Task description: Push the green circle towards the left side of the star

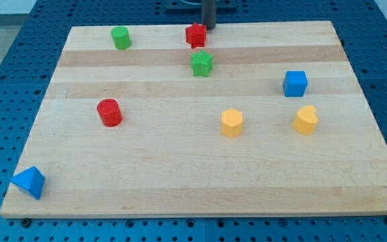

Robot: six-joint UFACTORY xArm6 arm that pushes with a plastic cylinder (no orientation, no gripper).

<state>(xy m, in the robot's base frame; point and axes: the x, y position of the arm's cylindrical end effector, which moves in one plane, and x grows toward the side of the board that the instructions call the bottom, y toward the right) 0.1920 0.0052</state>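
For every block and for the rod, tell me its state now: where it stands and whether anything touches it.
my tip: at the view's top edge, just right of the red star, seemingly touching it.
red star: upright, top centre.
green star: just below the red star, apart.
green circle: top left, alone.
red cylinder: left of centre, alone.
blue cube: right, alone.
yellow hexagon: centre, alone.
yellow heart: right, alone.
blue triangle: bottom-left corner.

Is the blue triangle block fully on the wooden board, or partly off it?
Fully on: the blue triangle block sits at the wooden board's left edge at the view's bottom left.
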